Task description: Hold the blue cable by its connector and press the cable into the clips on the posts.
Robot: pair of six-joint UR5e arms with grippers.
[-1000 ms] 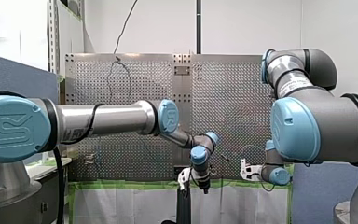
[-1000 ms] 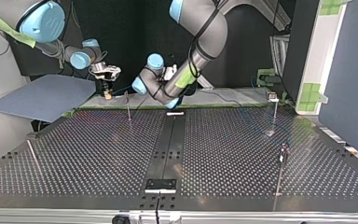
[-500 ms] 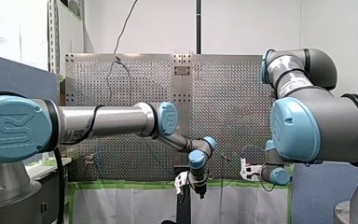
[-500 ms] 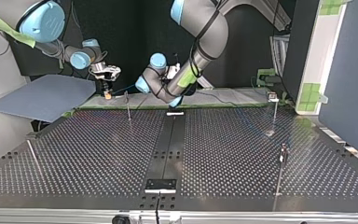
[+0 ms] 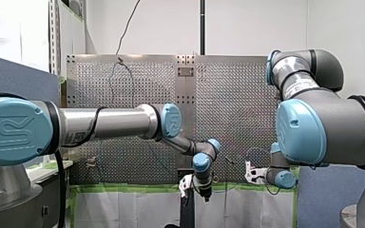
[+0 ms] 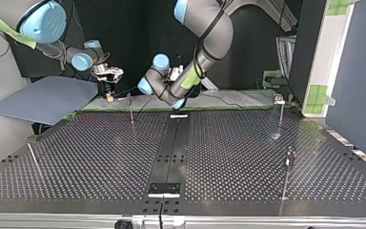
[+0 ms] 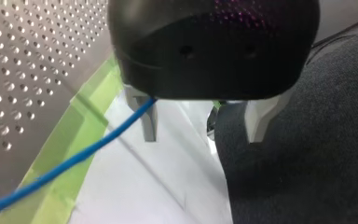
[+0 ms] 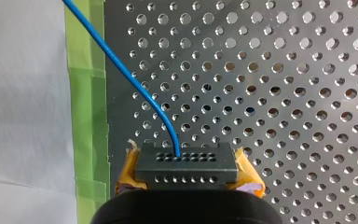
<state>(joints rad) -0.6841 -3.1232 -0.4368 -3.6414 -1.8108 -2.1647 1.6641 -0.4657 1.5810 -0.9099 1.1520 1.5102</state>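
Right wrist view: the black connector is being clamped between the yellow-padded fingers of my right gripper, the blue cable arcing from it over the perforated panel toward the green tape. My left gripper's metal fingers are being held wide, the cable passing beside one. The cable is being judged thin, light and limp, so the rigid connector is being treated as the proper hold.

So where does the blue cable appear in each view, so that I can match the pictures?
Front view: too thin to make out.
Top view: a faint stretch of the blue cable at the far edge, left of middle.
Left wrist view: it leaves my left gripper across the green tape.
Right wrist view: it rises from the connector in my right gripper.
Shared landmark: the green tape.
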